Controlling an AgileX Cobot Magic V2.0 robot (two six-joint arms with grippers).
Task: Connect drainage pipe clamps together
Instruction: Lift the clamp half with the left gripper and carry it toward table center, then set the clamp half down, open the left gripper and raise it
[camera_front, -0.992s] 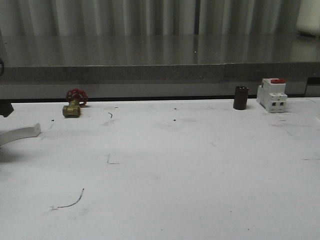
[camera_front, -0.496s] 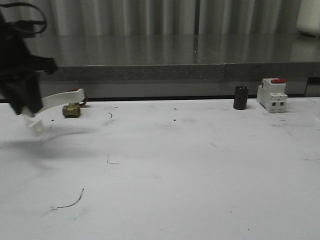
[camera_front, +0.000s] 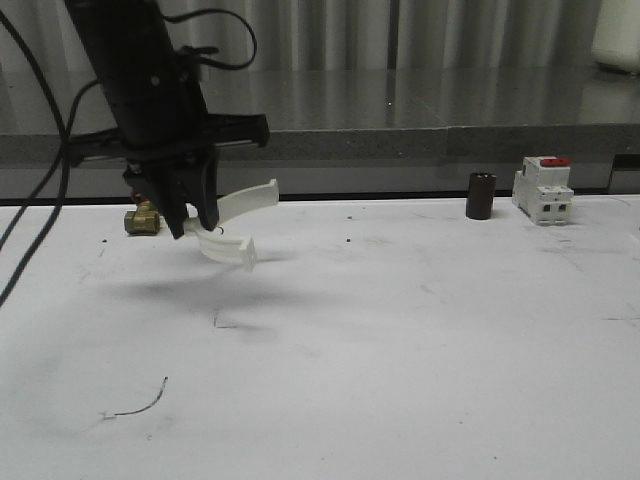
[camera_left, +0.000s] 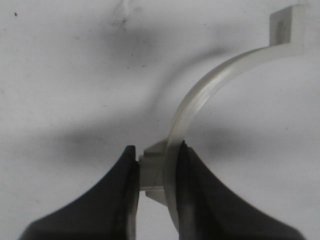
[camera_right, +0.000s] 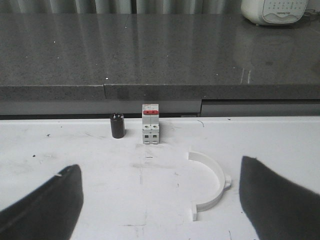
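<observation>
My left gripper hangs above the table's left part, shut on the outer tab of one white drainage pipe clamp. In the left wrist view the same gripper pinches that tab, and the clamp's arc curves away to a flat end flange. A second clamp half lies flat on the white table in the right wrist view. My right gripper is open, its fingers wide apart, and this clamp lies between them nearer one finger.
A brass valve with a red handle stands behind the left arm. A black cylinder and a white breaker with a red top stand at the back right, near a dark raised ledge.
The left arm has swung in from the left edge and risen, carrying its clamp half to the right over the table.
</observation>
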